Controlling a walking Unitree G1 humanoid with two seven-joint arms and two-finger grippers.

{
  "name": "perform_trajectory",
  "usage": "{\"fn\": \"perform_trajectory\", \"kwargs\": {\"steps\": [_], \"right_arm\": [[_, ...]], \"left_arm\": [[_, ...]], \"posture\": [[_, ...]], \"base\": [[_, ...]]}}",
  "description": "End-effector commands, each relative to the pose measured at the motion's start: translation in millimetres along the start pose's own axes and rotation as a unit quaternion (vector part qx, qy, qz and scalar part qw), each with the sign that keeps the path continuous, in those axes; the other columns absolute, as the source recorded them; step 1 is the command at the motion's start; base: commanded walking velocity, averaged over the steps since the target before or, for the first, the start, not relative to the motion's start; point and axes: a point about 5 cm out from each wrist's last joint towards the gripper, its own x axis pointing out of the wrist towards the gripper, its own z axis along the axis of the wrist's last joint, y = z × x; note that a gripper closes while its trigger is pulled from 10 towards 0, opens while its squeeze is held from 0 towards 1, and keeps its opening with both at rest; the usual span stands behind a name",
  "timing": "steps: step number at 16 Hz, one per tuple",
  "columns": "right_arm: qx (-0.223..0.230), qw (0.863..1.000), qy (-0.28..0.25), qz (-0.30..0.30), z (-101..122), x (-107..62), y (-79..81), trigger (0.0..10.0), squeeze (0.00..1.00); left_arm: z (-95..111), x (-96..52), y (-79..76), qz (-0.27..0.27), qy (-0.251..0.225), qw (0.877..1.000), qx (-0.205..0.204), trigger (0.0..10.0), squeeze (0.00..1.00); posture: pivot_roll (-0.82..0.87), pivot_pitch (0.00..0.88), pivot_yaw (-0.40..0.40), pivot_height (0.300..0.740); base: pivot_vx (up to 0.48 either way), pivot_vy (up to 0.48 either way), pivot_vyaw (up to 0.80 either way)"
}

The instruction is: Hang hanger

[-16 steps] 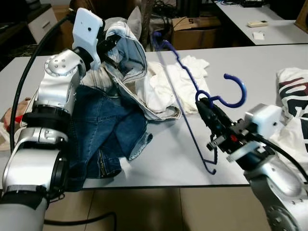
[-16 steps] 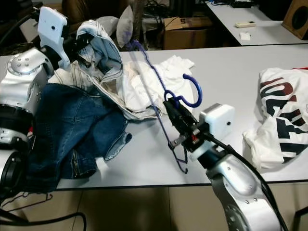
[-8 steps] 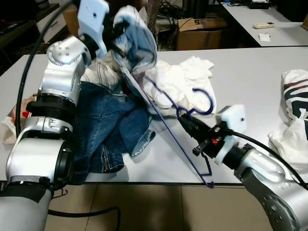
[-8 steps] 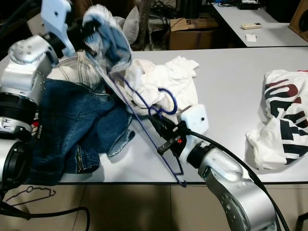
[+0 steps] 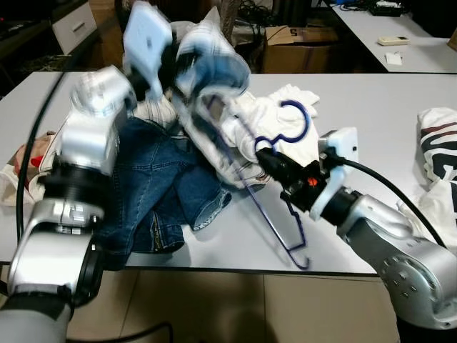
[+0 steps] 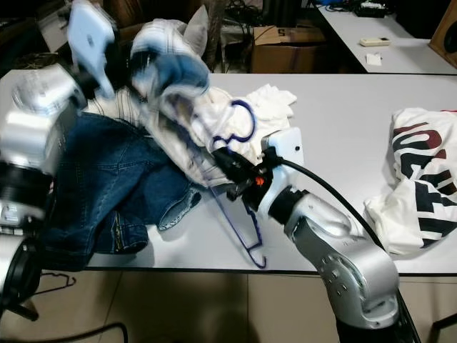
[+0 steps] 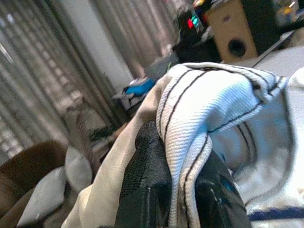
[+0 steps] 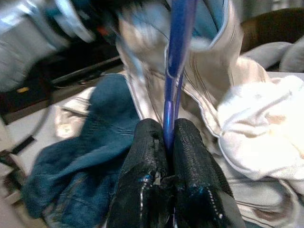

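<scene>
Pincer work first: in the left eye view the right pincer, mid-frame, is clamped on the blue hanger just below its hook, which curls upward while the wire triangle slopes toward the near edge of the white surface. Gripping at the neck looks meant to keep one shoulder free for steering into cloth. At upper left, the blurred left pincer lifts the striped garment off the heap, apparently holding an opening toward the hanger. Jeans lie beneath, a white cloth behind.

From the right eye view the same layout holds; a printed shirt lies at the far right, well apart.

Through the left wrist view, black fingers pinch a striped hem between them, closed on the fabric.

Along the right wrist view, both fingers press together on the hanger's blue wire, which runs up into the garment's folds. I'd judge dressing the hanger is the step in hand.
</scene>
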Motion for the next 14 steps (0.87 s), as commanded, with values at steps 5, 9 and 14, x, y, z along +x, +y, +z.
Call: {"fn": "perform_trajectory", "kwargs": {"steps": [5, 9, 14], "right_arm": [[-0.011, 0.995, 0.061, 0.075, -12, -19.9, 21.4, 10.0, 0.0], [-0.017, 0.997, 0.018, 0.076, 5, -23.9, 17.3, 10.0, 0.0], [-0.029, 0.992, 0.013, 0.118, 12, -37.5, 19.0, 10.0, 0.0]], "left_arm": [[-8, -5.4, 4.0, 0.079, 0.021, 0.996, 0.02, 0.0, 0.0], [-9, -5.1, 0.2, 0.063, 0.026, 0.997, 0.02, 0.0, 0.0], [-22, -11.4, 18.2, 0.122, 0.071, 0.989, 0.047, 0.0, 0.0]], "posture": [[0.02, 0.0, 0.024, 0.74], [0.02, 0.0, 0.025, 0.74], [0.03, 0.0, 0.017, 0.74]], "base": [[0.0, 0.0, 0.0], [0.0, 0.0, 0.0], [0.0, 0.0, 0.0]]}}
